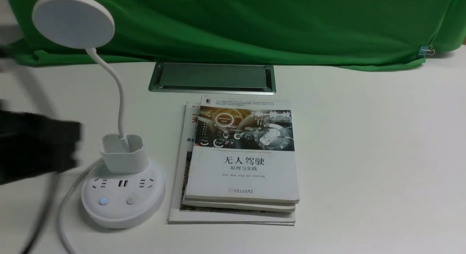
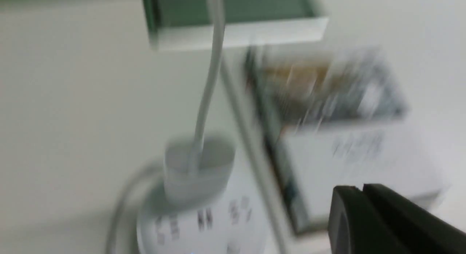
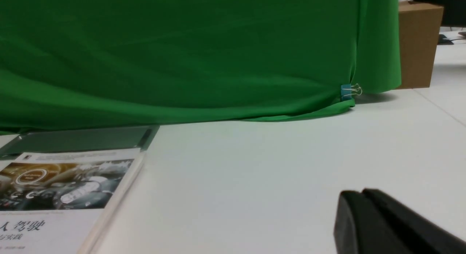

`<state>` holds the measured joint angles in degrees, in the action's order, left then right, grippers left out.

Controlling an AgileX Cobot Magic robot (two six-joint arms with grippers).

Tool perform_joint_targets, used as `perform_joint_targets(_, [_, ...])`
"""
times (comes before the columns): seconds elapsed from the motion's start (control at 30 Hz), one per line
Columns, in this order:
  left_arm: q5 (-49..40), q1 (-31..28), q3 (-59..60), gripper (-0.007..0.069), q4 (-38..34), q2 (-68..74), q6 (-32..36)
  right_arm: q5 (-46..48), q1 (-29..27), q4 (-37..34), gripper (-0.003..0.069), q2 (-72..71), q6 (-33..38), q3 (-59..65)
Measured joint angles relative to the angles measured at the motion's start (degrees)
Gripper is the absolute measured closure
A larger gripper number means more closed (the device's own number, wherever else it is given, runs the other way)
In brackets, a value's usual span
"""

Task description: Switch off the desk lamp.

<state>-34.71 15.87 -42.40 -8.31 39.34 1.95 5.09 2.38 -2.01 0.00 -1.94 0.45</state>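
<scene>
The white desk lamp [image 1: 123,195] stands at the front left of the table, with a round disc head [image 1: 73,20], a thin neck, a small cup holder [image 1: 123,153] and a round base with sockets. Two buttons sit on the base: the left one [image 1: 104,201] glows blue, the right one [image 1: 130,200] is plain. My left gripper [image 1: 74,146] is a blurred black shape just left of the cup holder, apart from the lamp, jaws together and empty. In the left wrist view the lamp [image 2: 198,166] shows blurred beyond the gripper [image 2: 362,190]. My right gripper [image 3: 362,194] is shut and empty over bare table.
A stack of books [image 1: 242,163] lies right of the lamp. A metal cable hatch [image 1: 212,77] is set in the table behind them. A green cloth [image 1: 255,24] hangs along the back. The lamp's white cord [image 1: 67,206] runs off the front left.
</scene>
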Motion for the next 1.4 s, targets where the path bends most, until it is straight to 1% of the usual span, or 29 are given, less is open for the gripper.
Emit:
perform_joint_targets(0.13, [3.9,0.0,4.8,0.0606,0.0,-12.2,0.4,0.0,0.0,0.0,0.0622,0.0,0.0,0.0])
perform_joint_targets(0.37, [3.5,0.0,8.3,0.0606,0.1,-23.8,0.4,0.0,0.0,0.0,0.0622,0.0,0.0,0.0])
perform_joint_targets(0.73, [3.2,0.0,8.6,0.0606,0.4,-24.8,0.4,0.0,0.0,0.0,0.0622,0.0,0.0,0.0])
perform_joint_targets(0.83, [5.0,0.0,10.7,0.0606,1.5,-25.2,0.4,0.0,0.0,0.0,0.0622,0.0,0.0,0.0])
perform_joint_targets(0.97, [9.3,-0.6,18.0,0.0606,2.6,-29.1,0.4,0.0,0.0,0.0,0.0622,0.0,0.0,0.0])
perform_joint_targets(1.03, [9.7,-1.6,23.1,0.0606,2.8,-33.3,0.4,0.0,0.0,0.0,0.0622,0.0,0.0,0.0])
perform_joint_targets(1.07, [9.7,-1.7,23.6,0.0606,2.8,-33.8,0.4,0.0,0.0,0.0,0.0622,0.0,0.0,0.0])
perform_joint_targets(1.13, [9.4,-2.9,29.4,0.0606,2.8,-38.3,0.4,0.0,0.0,0.0,0.0622,0.0,0.0,0.0])
perform_joint_targets(1.2, [10.4,-3.4,31.8,0.0606,2.8,-39.0,0.4,0.1,0.0,0.0,0.0622,0.0,0.0,0.0])
perform_joint_targets(1.23, [13.8,-4.3,34.6,0.0606,2.8,-39.2,0.6,-0.2,0.0,0.0,0.0622,0.0,0.0,0.0])
perform_joint_targets(1.3, [17.4,-5.4,36.5,0.0606,2.9,-39.3,0.6,0.0,0.0,0.0,0.0622,0.0,0.0,0.0])
perform_joint_targets(1.4, [18.5,-7.0,39.0,0.0606,3.1,-39.4,0.6,0.0,0.0,0.0,0.0622,0.0,0.0,0.0])
